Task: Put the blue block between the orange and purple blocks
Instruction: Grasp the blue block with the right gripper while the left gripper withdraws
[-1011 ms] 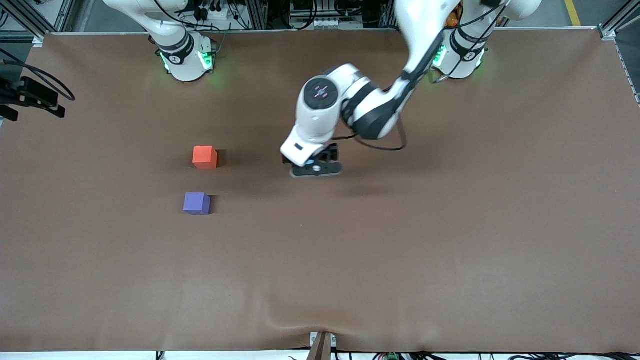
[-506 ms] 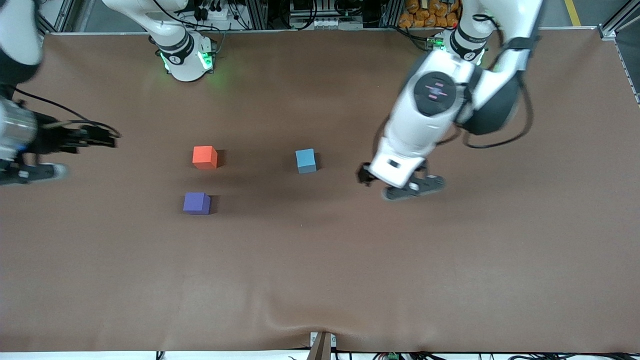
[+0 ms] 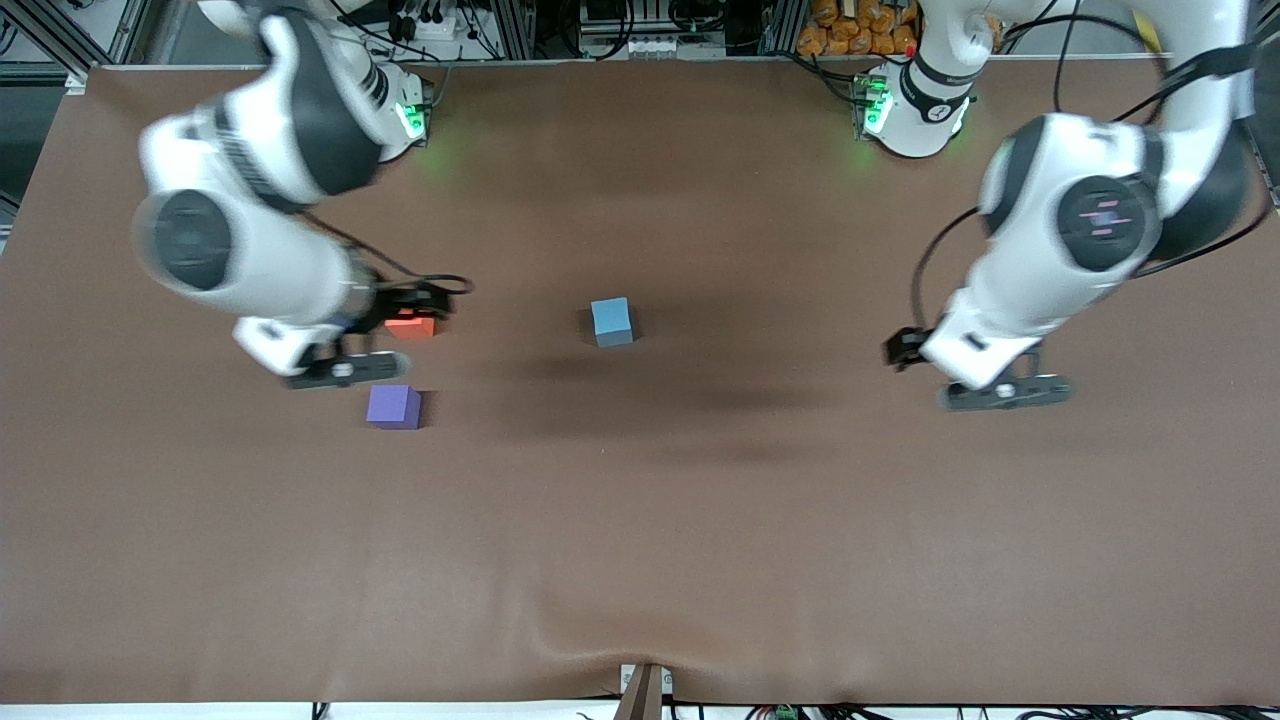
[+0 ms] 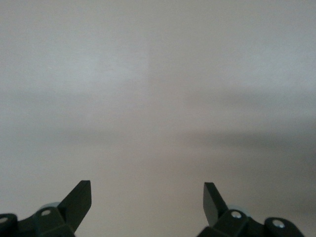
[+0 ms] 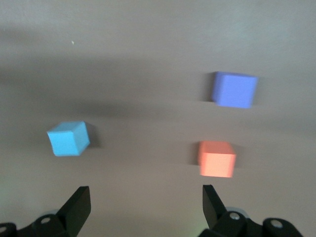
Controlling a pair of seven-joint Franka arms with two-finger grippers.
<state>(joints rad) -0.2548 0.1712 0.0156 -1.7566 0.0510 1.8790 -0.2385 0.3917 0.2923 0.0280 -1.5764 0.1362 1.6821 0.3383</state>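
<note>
Nearest the front camera among the cubes sat the purple block (image 3: 393, 407), flat on the brown surface (image 3: 640, 560) toward the right arm's end. Nothing touched it; it looked like one fixed end of the slot to be filled.

High above it in the air hung the right gripper (image 3: 340, 372), fingers apart and empty, approx. over the strip between purple and the orange block (image 3: 412, 325). Orange lay a bit farther from the camera than purple, partly covered by the gripper body in the front view. In the right wrist view both showed clearly, orange (image 5: 217, 158) and purple (image 5: 235, 89) apart w/ a bare gap between them, prob. wide enough for one more cube, though that's a judgement only.

About as far from the camera as orange, but well apart toward the table's middle, stood the blue block (image 3: 612, 322), upright, alone, untouched. The right wrist cam also caught it (image 5: 68, 138), off to one side of the fingers. So the task's thing wasn't in the slot yet; pick not begun. Right arm seemed the likely one to fetch it, given base + reach, w/ jaws already spread for a straddle.

The left gripper (image 3: 1004, 392) hovered over bare surface toward the left arm's end, well clear of all three cubes, fingers apart (image 4: 79, 200), holding nothing. Its wrist view showed only blank surface. That arm was moving, prob. out of the way so the right arm had free room.
</note>
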